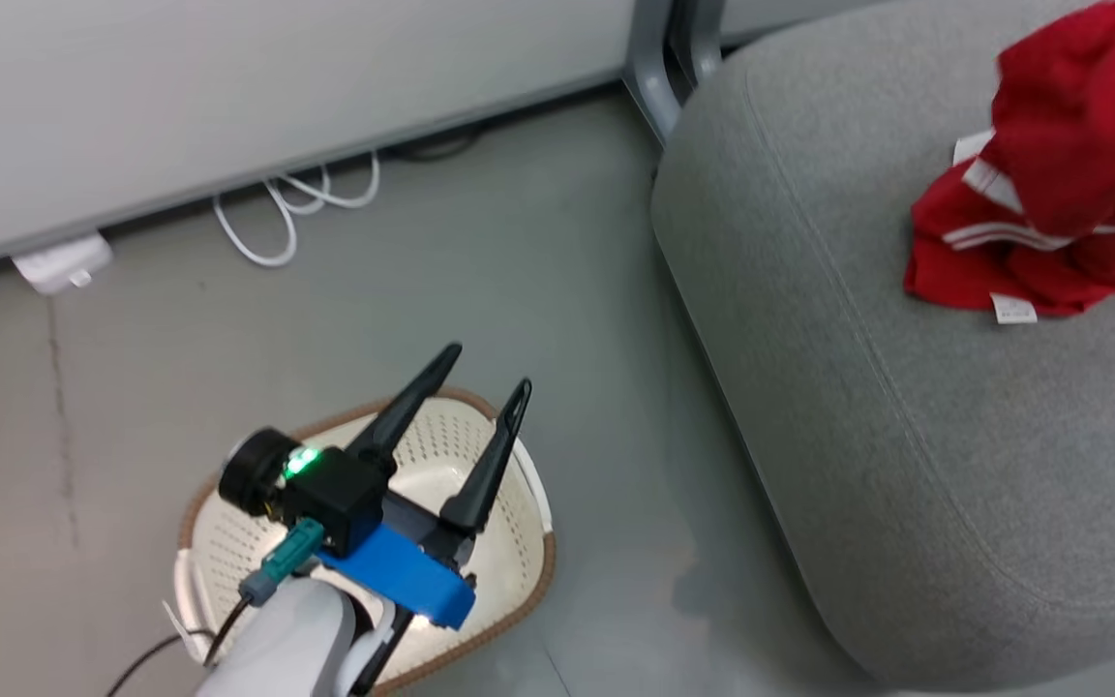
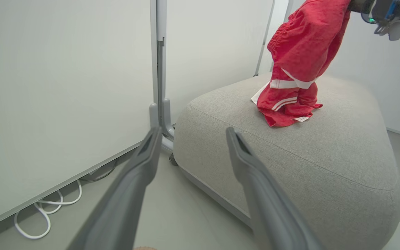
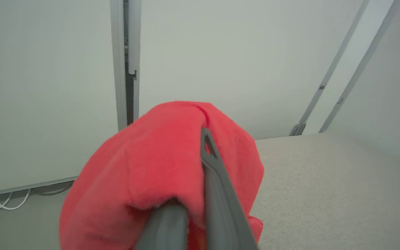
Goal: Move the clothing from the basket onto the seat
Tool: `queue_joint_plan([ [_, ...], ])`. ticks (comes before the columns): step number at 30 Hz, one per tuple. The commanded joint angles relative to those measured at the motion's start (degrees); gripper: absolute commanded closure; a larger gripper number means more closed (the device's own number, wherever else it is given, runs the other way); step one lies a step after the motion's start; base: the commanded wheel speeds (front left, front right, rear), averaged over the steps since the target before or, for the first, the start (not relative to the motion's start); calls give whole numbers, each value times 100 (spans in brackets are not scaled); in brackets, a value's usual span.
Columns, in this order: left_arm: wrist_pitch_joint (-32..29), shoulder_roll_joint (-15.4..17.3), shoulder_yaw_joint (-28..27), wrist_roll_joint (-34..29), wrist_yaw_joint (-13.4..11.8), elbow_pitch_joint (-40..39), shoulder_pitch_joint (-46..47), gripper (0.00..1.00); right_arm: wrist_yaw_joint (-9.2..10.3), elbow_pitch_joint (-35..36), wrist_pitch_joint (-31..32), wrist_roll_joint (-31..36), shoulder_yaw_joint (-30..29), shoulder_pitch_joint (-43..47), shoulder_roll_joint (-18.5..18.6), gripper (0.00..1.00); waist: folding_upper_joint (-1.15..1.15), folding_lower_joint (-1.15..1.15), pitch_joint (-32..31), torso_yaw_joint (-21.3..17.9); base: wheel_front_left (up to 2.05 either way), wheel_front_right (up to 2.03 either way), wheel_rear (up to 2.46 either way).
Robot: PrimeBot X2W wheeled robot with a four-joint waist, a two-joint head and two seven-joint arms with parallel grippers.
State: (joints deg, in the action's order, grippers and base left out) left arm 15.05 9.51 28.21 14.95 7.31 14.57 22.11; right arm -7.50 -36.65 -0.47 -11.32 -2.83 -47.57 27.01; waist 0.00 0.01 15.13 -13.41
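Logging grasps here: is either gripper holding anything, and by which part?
Right gripper holds the clothing by its bunched upper end, lower end on the seat. Left gripper open, empty.

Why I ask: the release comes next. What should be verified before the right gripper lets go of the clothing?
1. Right gripper shut on the clothing: ok.
2. Clothing hangs above the seat, lower folds resting on it: ok.
3. Resting folds set back from the seat's edge: ok.
4. Left gripper open, over the basket, apart from the clothing: ok.
5. Basket holds no more clothing: cannot tell; the left gripper hides part of it.
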Motion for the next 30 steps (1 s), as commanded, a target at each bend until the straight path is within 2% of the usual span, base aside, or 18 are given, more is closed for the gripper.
queue_joint_plan([
  [1,19,125,61,-46,21,-79,216,0,2,9,-19,33,-251,-133,38,100,0,-1,672,-352,0,0,0],
  [8,-9,458,308,-115,21,-348,780,0,2,-324,-351,158,-1339,-283,-130,100,0,-1,1574,-434,0,0,0],
  [13,-103,677,430,-137,22,-537,1079,0,2,-819,-758,379,-1862,-304,-469,100,0,-1,2010,-352,0,0,0],
  [19,-166,832,419,-133,10,-709,1154,0,2,-1417,-1157,762,-2257,-415,-748,100,0,-1,2204,-275,0,0,0],
  [25,-139,864,391,-68,-54,-700,1067,0,2,-1652,-1309,1080,-2367,-543,-830,100,0,-1,2147,-248,0,0,0],
  [26,-125,858,384,-47,-59,-684,1045,0,2,-1677,-1327,1147,-2360,-556,-837,88,0,-1,2116,-249,0,0,0],
  [27,-118,849,376,-36,-74,-661,1017,0,2,-1715,-1341,1202,-2361,-577,-851,64,0,-1,2080,-254,0,0,0],
  [28,-104,841,373,-25,-86,-638,989,0,2,-1751,-1355,1238,-2370,-592,-866,36,0,-1,2036,-260,0,0,0],
  [29,-89,826,374,-5,-92,-611,972,0,2,-1777,-1367,1266,-2365,-589,-861,0,0,-1,1988,-260,0,0,0],
  [30,-76,802,376,7,-102,-585,959,0,2,-1810,-1366,1288,-2349,-579,-854,0,0,-1,1929,-259,0,0,0],
])
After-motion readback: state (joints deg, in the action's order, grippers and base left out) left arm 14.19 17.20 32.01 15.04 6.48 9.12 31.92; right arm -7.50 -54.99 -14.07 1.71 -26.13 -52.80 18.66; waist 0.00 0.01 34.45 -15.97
